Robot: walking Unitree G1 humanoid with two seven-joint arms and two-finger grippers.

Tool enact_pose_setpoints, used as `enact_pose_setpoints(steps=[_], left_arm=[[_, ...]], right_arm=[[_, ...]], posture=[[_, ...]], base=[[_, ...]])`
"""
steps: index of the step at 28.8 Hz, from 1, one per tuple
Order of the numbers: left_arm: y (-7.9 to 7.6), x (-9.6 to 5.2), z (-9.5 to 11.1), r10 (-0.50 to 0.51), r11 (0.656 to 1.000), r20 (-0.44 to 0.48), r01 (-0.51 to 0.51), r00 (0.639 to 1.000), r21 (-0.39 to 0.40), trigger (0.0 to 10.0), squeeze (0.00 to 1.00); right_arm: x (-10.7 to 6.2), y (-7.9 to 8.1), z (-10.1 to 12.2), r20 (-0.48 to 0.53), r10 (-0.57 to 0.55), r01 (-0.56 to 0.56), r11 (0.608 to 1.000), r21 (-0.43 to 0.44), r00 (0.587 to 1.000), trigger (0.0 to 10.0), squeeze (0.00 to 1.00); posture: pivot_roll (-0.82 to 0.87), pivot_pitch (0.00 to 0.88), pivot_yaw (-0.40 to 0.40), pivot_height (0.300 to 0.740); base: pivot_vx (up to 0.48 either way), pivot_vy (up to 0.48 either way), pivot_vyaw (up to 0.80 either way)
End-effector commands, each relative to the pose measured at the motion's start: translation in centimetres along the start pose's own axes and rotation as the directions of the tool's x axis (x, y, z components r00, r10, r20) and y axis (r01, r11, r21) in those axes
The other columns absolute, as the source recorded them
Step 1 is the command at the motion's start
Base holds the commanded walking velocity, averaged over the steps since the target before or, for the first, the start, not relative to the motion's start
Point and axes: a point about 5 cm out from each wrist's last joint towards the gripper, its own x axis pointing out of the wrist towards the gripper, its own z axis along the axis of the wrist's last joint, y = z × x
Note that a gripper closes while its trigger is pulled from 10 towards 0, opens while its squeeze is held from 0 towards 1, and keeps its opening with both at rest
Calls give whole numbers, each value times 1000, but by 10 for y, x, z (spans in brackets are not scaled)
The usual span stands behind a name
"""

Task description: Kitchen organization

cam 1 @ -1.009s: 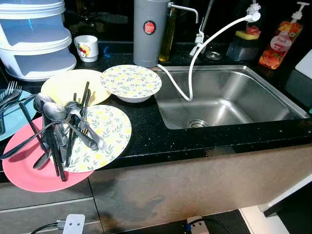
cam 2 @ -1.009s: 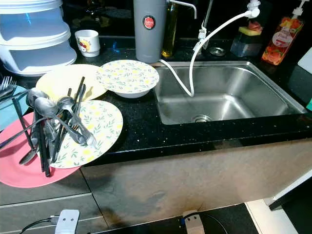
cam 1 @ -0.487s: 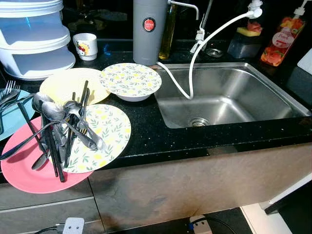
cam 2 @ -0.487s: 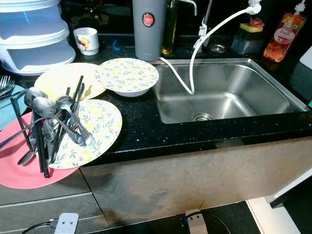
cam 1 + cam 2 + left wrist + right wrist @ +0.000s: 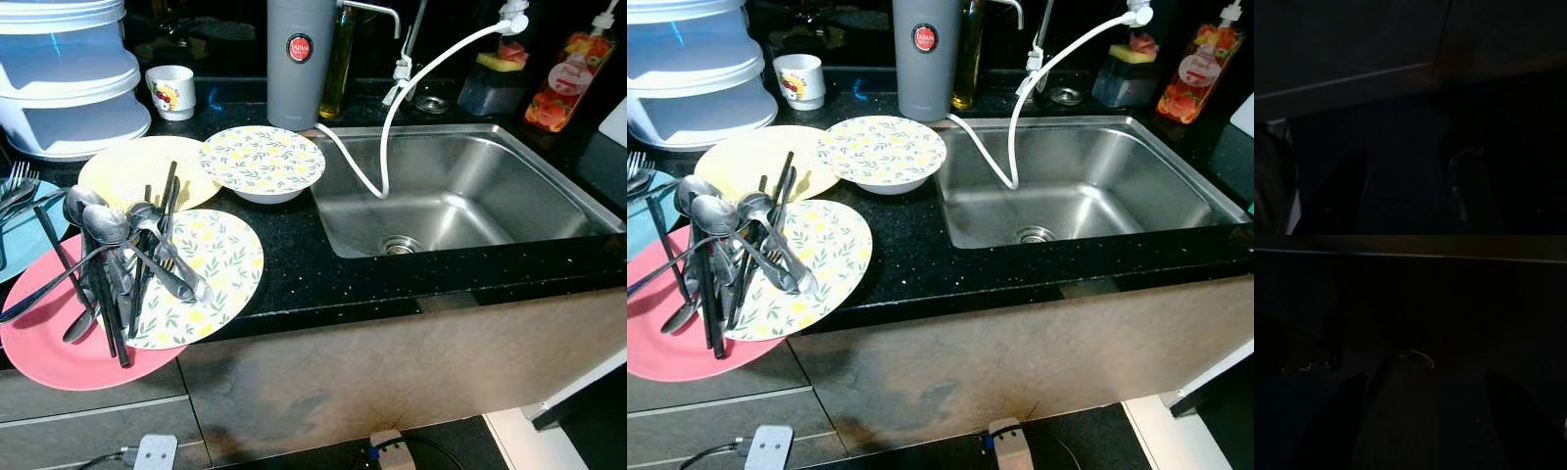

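On the black counter point(image 5: 313, 274) at the left lies a pink plate point(image 5: 49, 343) overlapped by a flat leaf-patterned plate point(image 5: 220, 264). A pile of spoons and dark chopsticks point(image 5: 118, 259) lies across both. Behind them sit a yellow plate point(image 5: 122, 171) and a leaf-patterned bowl point(image 5: 263, 162). A blue plate point(image 5: 20, 235) with forks point(image 5: 20, 181) is at the far left edge. Both arms hang in the dark. My left gripper point(image 5: 1410, 161) and right gripper point(image 5: 1424, 382) show faintly, fingers apart with nothing between them.
A steel sink point(image 5: 549, 186) with a white hose point(image 5: 392, 117) fills the right of the counter. Behind stand a grey flask point(image 5: 301, 59), a mug point(image 5: 174, 91), white stacked containers point(image 5: 69, 88), an oil bottle point(image 5: 338, 59) and a soap bottle point(image 5: 563, 83). Below, parts of my arms show above the floor.
The whole picture has shifted slightly, so the camera moved a little. Nothing on the counter has moved.
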Motion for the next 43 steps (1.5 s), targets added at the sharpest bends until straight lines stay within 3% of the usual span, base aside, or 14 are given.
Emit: enact_pose_setpoints(steps=[1,4,12,19,43], left_arm=[[8,-5,-14,29,999,-54,-30,998,-22,10000,0],[10,-8,-19,9,1000,-64,-10,998,-12,10000,0],[9,-9,-19,14,999,-48,-16,999,-37,10000,0],[7,-8,-19,-17,1000,-59,16,998,-17,10000,0],[13,-6,-15,-20,1000,-61,20,998,-4,10000,0]], right_arm=[[-3,-3,-15,-50,-1,1,1000,-6,999,10000,0],[-5,-3,-25,-79,27,-32,998,-63,997,10000,0],[-5,-4,-28,-90,20,-24,999,-46,996,10000,0],[-2,5,-14,-49,26,-27,999,-19,998,10000,0],[-6,-7,-30,-86,-12,8,999,-46,996,10000,0]], posture=[[104,171,-57,740],[99,175,-61,740],[108,189,-52,740],[90,172,-32,740],[91,138,-17,740]], base=[[0,0,0],[0,0,0],[0,0,0],[0,0,0],[0,0,0]])
